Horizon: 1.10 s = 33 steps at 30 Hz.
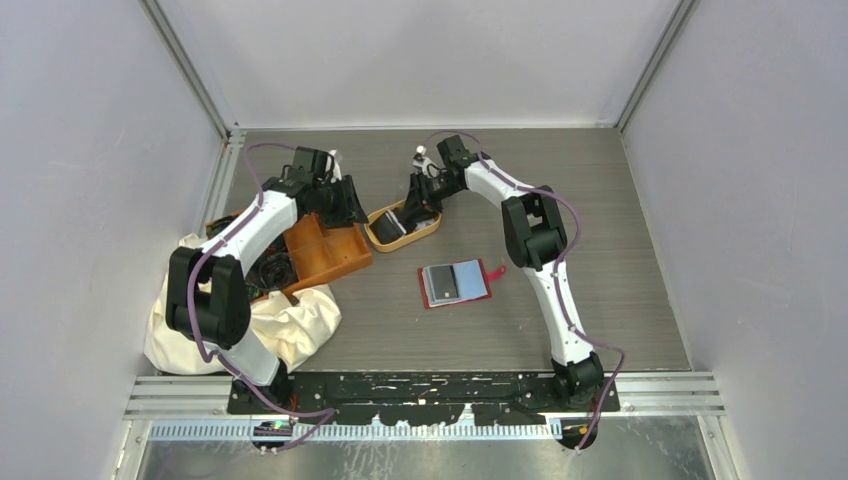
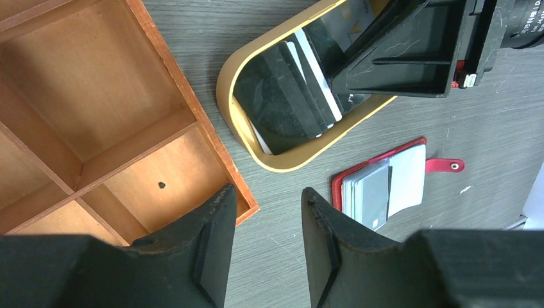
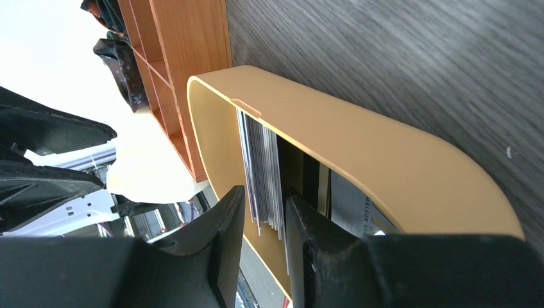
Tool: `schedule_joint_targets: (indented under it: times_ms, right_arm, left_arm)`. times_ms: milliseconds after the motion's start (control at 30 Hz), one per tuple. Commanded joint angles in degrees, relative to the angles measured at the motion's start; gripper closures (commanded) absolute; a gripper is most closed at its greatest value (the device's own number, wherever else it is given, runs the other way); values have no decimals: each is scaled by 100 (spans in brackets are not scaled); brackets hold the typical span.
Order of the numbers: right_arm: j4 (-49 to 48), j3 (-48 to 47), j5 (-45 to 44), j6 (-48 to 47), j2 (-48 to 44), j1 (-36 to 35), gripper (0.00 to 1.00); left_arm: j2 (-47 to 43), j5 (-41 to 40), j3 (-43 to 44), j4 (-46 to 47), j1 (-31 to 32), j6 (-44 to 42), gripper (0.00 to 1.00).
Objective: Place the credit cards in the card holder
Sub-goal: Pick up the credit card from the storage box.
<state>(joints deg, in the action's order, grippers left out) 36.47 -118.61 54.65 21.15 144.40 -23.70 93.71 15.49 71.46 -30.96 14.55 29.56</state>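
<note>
right claw [image 3: 264,200] narrowly parted astride thin dark-and-pale plastic credit cards [image 3: 260,160] stacked in oval tan dish [image 3: 359,147], can't tell if pinching; looks like pick step, next needs single-card grip, then carry to open red card holder [image 1: 456,283] nearby on surface [image 1: 600,300].

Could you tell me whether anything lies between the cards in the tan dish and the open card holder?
Nothing visible does. Only bare table lies between the tan dish holding the credit cards and the open card holder; the left gripper hangs aside, by the orange tray.
</note>
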Motion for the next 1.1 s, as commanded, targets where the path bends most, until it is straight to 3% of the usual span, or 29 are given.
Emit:
schedule_joint_targets:
  times_ms: [0,433,667,1067]
  right_arm:
    - [-52,22,142,4,-534,39,65]
    - [-89,116,89,-8,-611,89,86]
    - [157,141,-351,-475,-939,114,98]
    - [838,29,-1536,-1608,-1449,120,99]
  left_arm:
    - [-159,111,226,48,-48,-72,57]
    - [-160,232,228,58,-65,-86,57]
    - [-240,623,218,146,-180,-141,57]
    - [-845,2005,-432,1399,-577,122,58]
